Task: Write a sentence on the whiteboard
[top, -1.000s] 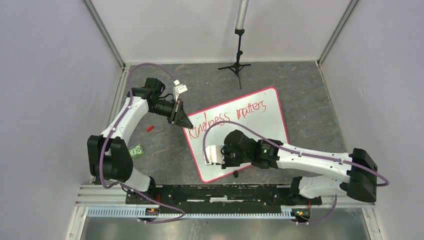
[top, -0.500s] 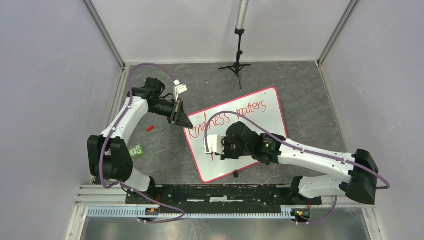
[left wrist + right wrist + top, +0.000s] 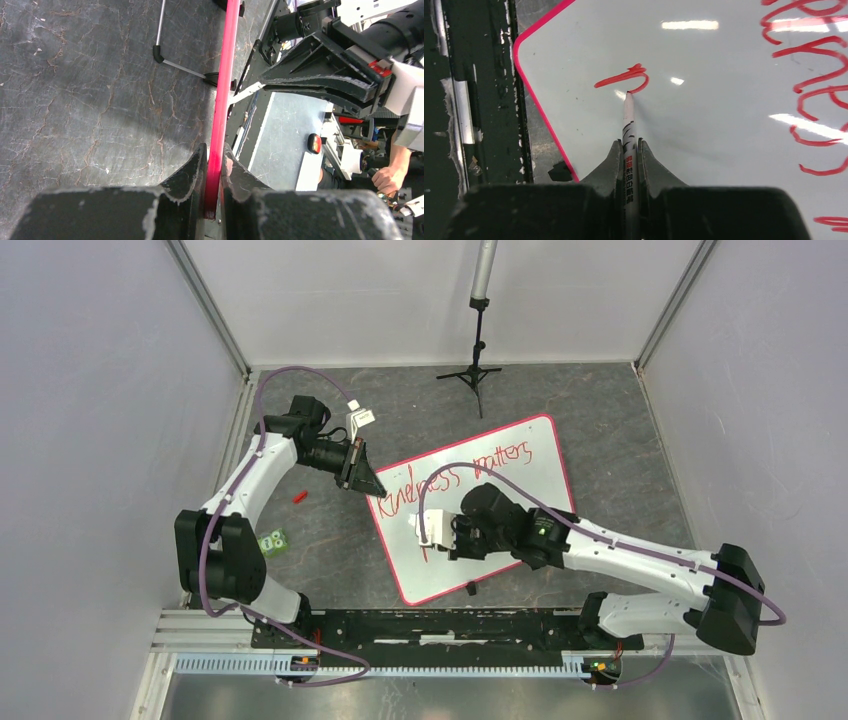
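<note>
- The left arm (image 3: 250, 475) reaches out from its base at the near left of the bench (image 3: 600, 420).
- A small green thing (image 3: 271, 541) lies on the bench just beside that arm's lower part.
- A small red piece (image 3: 298, 497) lies further out, between the arm and the board and apart from both.
- The left jaws are clamped on the pink rim of the board (image 3: 545, 480) at its left corner. The left wrist view shows the rim (image 3: 225, 75) edge-on, pinched between both tips.
- The board lies askew in the middle of the bench, its long side running up toward the far right.
- The sentence (image 3: 455, 475) is in red and reads about "Kindness matters", along the board's far side.
- The right jaws are shut tight on a white marker (image 3: 629, 130), held over the board's near-left part.
- The marker's tip touches the board at the end of a short hooked red stroke (image 3: 624, 80), below the first line and near the rim.
- A small black clip (image 3: 470, 588) sits at the board's near edge.
- A black stand (image 3: 478, 340) rises at the far side of the bench.
- The right arm (image 3: 640, 565) crosses the board's near right corner.
</note>
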Motion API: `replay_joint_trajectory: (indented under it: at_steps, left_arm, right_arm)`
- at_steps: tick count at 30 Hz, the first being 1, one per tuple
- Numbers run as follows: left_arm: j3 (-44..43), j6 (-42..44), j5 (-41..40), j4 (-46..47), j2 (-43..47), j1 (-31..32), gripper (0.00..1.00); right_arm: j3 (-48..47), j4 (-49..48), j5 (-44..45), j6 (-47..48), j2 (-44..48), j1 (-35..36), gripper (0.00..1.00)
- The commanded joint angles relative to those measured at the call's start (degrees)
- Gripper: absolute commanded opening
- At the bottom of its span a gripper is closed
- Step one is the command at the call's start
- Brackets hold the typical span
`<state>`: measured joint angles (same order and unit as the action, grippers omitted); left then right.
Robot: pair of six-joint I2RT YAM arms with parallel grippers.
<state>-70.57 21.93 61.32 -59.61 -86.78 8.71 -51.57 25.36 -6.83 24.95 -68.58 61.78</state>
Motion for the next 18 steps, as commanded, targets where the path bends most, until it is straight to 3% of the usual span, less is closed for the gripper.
replay_joint_trajectory:
  at_steps: [1,18]
  left_arm:
    - [-1.0,0.2,-3.3,1.8,-0.9,0.2,0.02]
    - [-1.1,0.1,-3.3,1.8,-0.9,0.2,0.02]
  right_arm:
    - [2.4,1.4,-0.9,0.6,0.4,1.4,0.00]
    - [-4.2,0.8,2.6,1.3,-0.3,-2.4,0.00]
